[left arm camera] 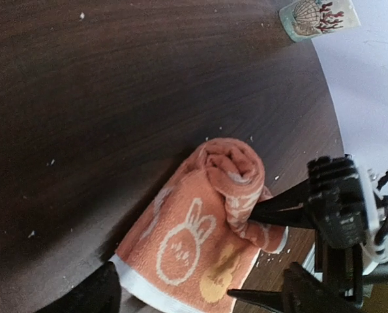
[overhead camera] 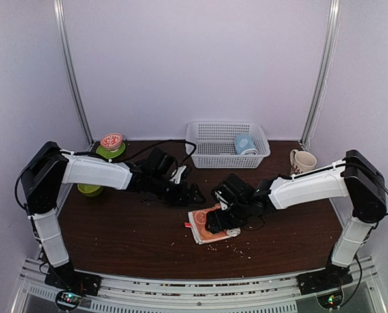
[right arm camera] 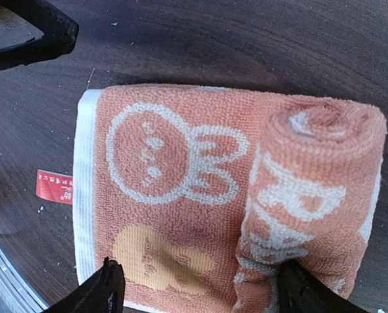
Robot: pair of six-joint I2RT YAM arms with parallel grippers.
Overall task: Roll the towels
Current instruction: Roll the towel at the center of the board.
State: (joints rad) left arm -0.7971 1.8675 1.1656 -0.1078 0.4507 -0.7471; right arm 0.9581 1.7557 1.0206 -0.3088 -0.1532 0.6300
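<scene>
The orange-red towel with white rabbit figures lies on the dark table near the middle front. Its right end is rolled up and the rest lies flat. My right gripper is open over the flat part, its right fingertip against the roll. It also shows in the top view. My left gripper is open and empty just off the towel's white-edged end, and shows in the top view. The light blue towel lies in the basket.
A white mesh basket stands at the back centre. A mug stands at the right back, also seen in the left wrist view. Green bowls sit at the left back. A red tag and crumbs lie by the towel.
</scene>
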